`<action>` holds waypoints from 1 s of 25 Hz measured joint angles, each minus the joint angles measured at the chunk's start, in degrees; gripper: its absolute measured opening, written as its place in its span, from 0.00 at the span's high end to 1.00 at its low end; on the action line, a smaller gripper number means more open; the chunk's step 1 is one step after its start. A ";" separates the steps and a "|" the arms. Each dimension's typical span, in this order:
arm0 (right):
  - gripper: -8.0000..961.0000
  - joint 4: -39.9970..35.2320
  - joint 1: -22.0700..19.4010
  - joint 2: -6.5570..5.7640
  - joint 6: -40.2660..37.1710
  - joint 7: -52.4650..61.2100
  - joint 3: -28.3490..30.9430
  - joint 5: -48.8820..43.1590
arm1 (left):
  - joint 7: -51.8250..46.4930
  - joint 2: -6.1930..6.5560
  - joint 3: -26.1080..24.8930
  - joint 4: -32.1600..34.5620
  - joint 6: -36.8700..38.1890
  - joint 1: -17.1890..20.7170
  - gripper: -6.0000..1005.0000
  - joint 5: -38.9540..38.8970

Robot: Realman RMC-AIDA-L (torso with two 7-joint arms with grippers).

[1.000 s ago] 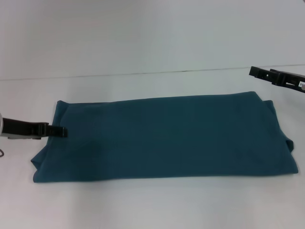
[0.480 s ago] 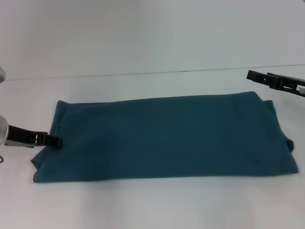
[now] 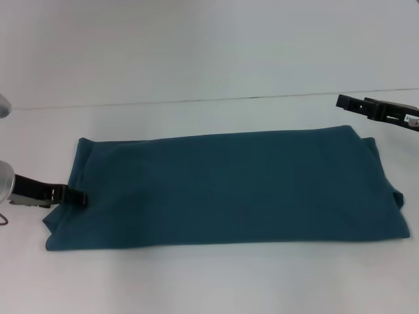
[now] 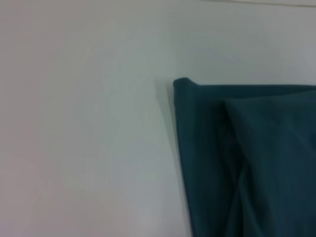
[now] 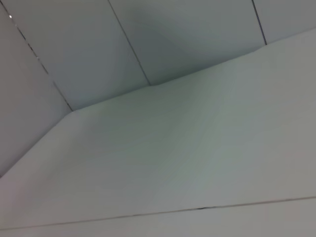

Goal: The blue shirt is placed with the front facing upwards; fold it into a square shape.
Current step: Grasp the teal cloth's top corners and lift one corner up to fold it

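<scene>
Lying flat on the white table (image 3: 209, 288), the blue shirt (image 3: 222, 190) is folded into a long band running left to right, and only plain teal cloth faces up; no lettering or neck label can be made out on the visible side. Its right end shows a second layer sticking out a little past the top one, near the far right corner. Its left end has a small tuck of cloth at the near corner. In the left wrist view only one corner of the shirt (image 4: 247, 163) appears, cut off by the frame, with a diagonal fold line crossing it.

At the left edge of the scene, the left gripper (image 3: 78, 195) reaches in low, its black tip over the shirt's left edge, just beside or on the cloth; contact cannot be judged. Its fingers look close together, but whether they pinch any cloth cannot be told. Most of that arm is cut off by the frame.

At the far right, the right gripper (image 3: 350, 103) hangs clear of the shirt, above the table beyond the shirt's far right corner. How far its fingers are parted cannot be told, and it holds nothing visible. The right wrist view shows only bare table and wall panels.
</scene>
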 joint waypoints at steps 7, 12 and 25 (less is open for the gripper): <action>0.17 -0.04 0.01 -0.08 0.04 0.45 -1.27 -0.02 | -0.06 -0.58 -0.24 5.41 1.62 1.67 0.16 -1.94; 0.18 0.02 0.11 -0.08 0.23 0.49 -1.43 -0.03 | 0.05 0.57 -0.26 3.20 1.23 1.09 0.16 -3.10; 0.18 0.01 0.08 -0.08 0.24 0.52 -1.62 -0.02 | 2.29 1.41 -3.83 -1.96 0.89 -0.36 0.18 -3.27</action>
